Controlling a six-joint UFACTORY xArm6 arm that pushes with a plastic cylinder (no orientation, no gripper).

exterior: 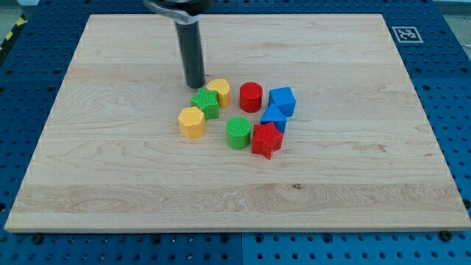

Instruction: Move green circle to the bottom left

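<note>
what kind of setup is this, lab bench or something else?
Probably a robotics lab bench. A wooden board sits on a blue perforated table, with a fiducial marker at the view's top right. My tip stands just behind the green star block, near other small coloured blocks.

The green circle (pixel 238 132), a short ribbed green plastic cylinder, stands upright on its flat base on the wooden board, with its round top face showing. It sits a little below the board's middle, in the lower part of a loose cluster of blocks, just beside a red star-shaped block (pixel 266 140) on its right, and well apart from the board's bottom left corner.
</note>
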